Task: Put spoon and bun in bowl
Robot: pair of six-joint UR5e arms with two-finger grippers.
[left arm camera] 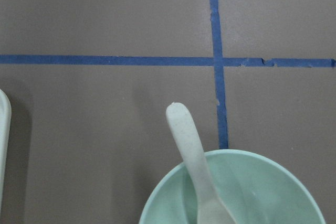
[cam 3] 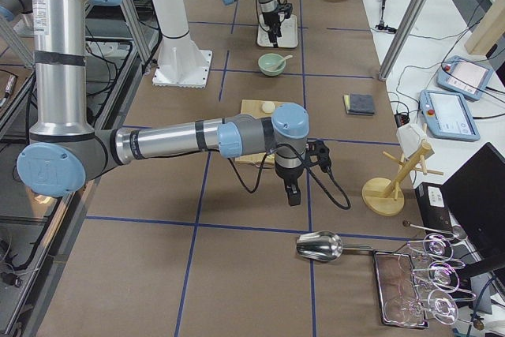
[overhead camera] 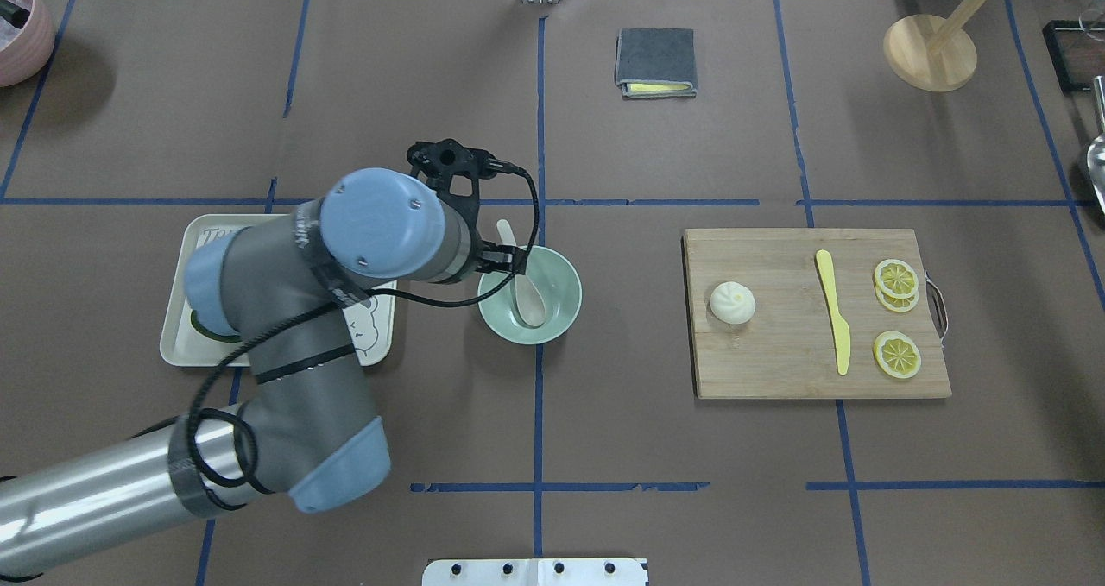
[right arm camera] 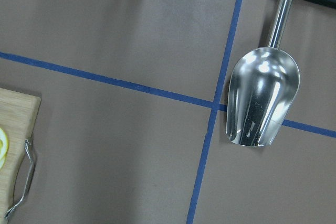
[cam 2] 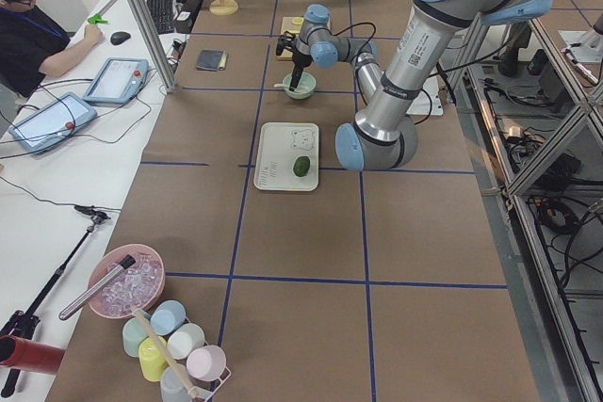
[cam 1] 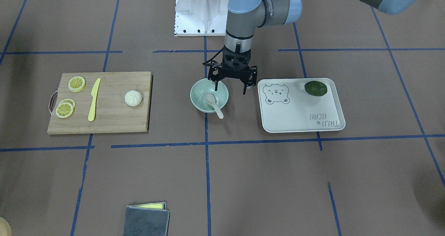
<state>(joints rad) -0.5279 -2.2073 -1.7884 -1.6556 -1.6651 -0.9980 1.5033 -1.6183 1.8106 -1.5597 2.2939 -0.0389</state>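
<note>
Holding the left gripper (cam 1: 231, 86) wide open and empty over the edge of the mint-green bowl (cam 1: 195, 97), spoon (cam 1: 212, 102) lying inside, handle leaning over the rim. Seeing the bun (cam 1: 133, 98) sitting on the cutting board (cam 1: 111, 121), well apart, nearer the right gripper (cam 3: 293, 193); failing to tell that one's opening.

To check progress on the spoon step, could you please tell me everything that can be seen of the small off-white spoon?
The small off-white plastic spoon lies tilted in the round pale mint-green bowl: its rounded scoop rests inside on the bottom, its short thick handle leans on the rim and juts out past it, on the side away from the robot. It looks matte. The left gripper hovers above the bowl, fingers open, not touching it.
</note>
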